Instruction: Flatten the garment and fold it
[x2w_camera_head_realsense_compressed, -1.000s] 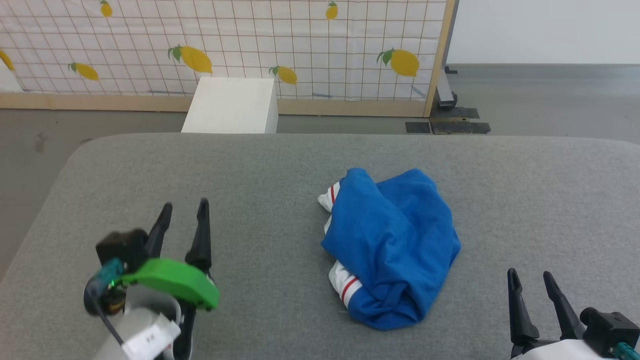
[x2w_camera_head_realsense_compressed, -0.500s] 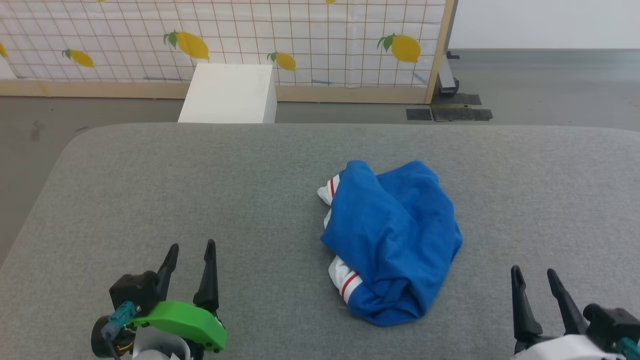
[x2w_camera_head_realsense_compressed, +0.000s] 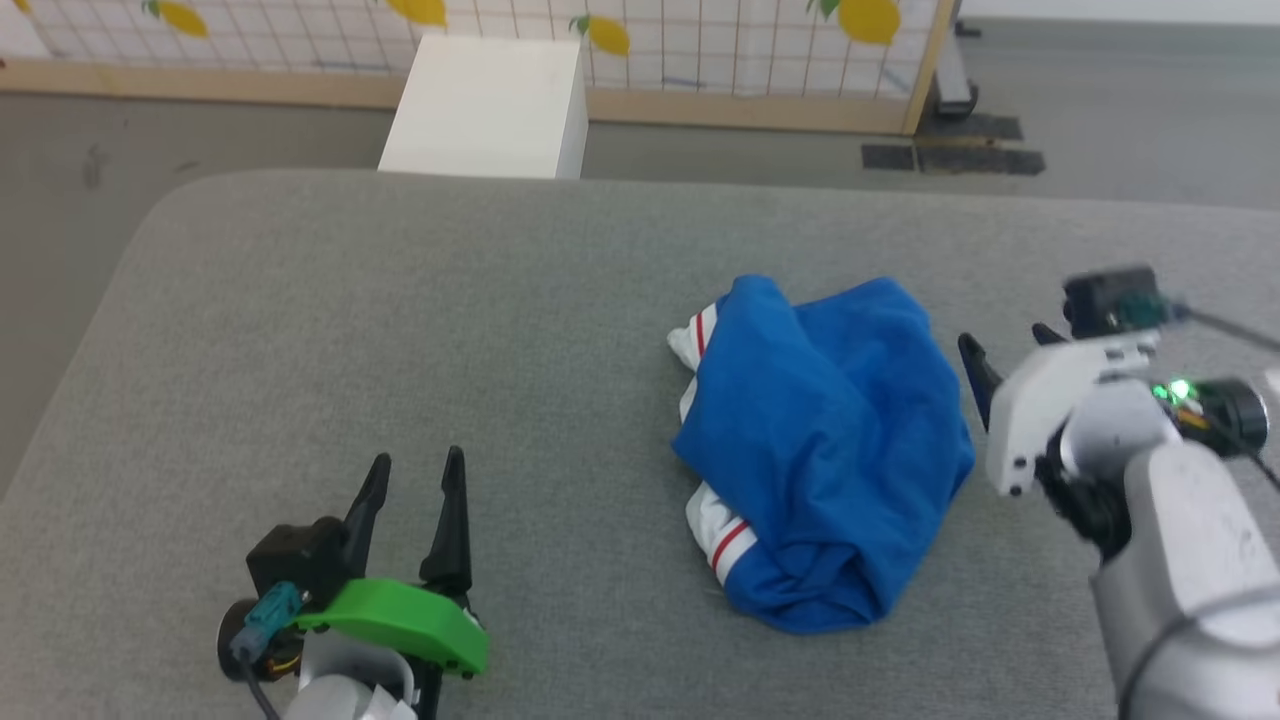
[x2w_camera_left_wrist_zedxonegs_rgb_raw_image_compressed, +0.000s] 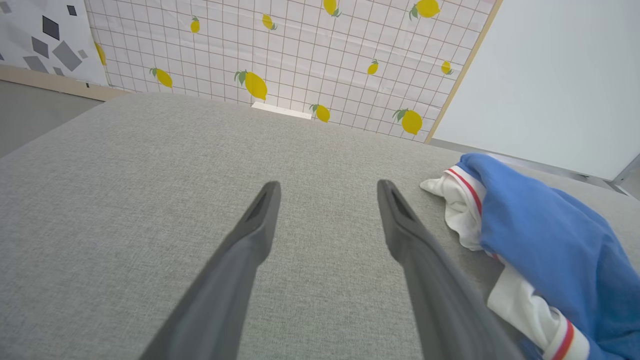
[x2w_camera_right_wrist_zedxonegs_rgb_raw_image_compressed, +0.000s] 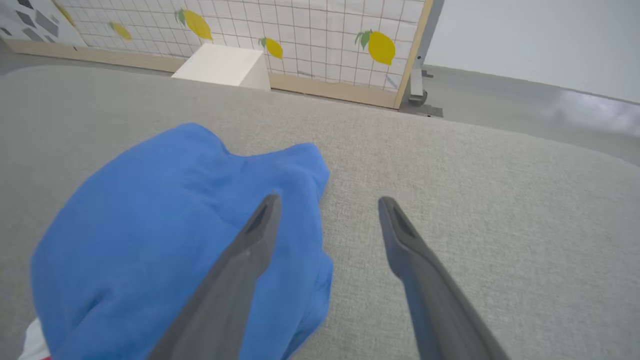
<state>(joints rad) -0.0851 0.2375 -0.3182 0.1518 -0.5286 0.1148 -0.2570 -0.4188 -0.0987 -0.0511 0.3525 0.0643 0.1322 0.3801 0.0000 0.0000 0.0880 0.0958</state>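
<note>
On the grey table (x2w_camera_head_realsense_compressed: 400, 330) the shirt (x2w_camera_head_realsense_compressed: 830, 450) lies in a crumpled heap, all flattening and folding still to do. The left hand (x2w_camera_head_realsense_compressed: 417, 457) and right hand (x2w_camera_right_wrist_zedxonegs_rgb_raw_image_compressed: 328, 200) are wide open and empty, the right at the shirt's edge.

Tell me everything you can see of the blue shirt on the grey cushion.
The garment is a bright blue, soft-looking jersey shirt, crumpled into a loose, rounded heap, not flattened or folded. Along its left side white sleeve fabric with red stripes pokes out. It lies on the grey padded surface, right of centre. The right tool, open, is close at its right edge; whether it touches cannot be told.
</note>
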